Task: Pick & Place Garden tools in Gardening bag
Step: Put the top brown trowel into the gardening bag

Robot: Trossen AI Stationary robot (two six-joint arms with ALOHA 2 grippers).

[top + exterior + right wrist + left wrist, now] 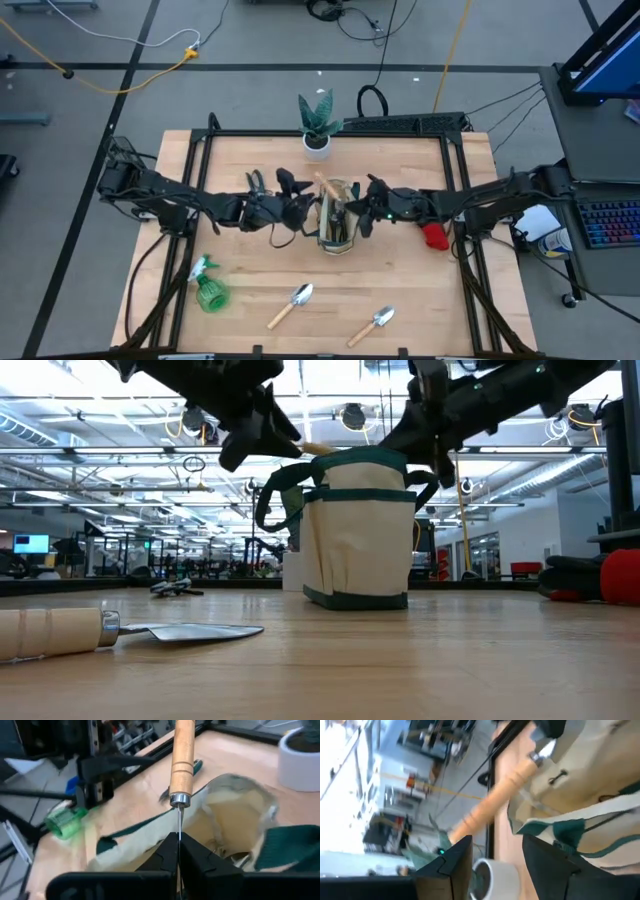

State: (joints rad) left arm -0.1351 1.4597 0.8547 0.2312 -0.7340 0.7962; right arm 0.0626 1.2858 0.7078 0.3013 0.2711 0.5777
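At table centre, gardening bag point(338, 228) holding a wooden-handled tool point(182, 757), left gripper point(296, 196) at nine o'clock, jaws part open, empty, right gripper point(179, 851) at three o'clock, clamped on the tool's blade.

Gardening bag point(338, 228) mouth crowded, wooden tool handle point(327, 187) sticking out, left end effector point(300, 200) and right end effector point(352, 212) flanking it, plant pot point(317, 145) behind, open worktop point(400, 290) in front between trowels point(291, 304).

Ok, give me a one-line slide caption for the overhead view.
Both grippers meet at the gardening bag; two trowels and spray bottle wait.
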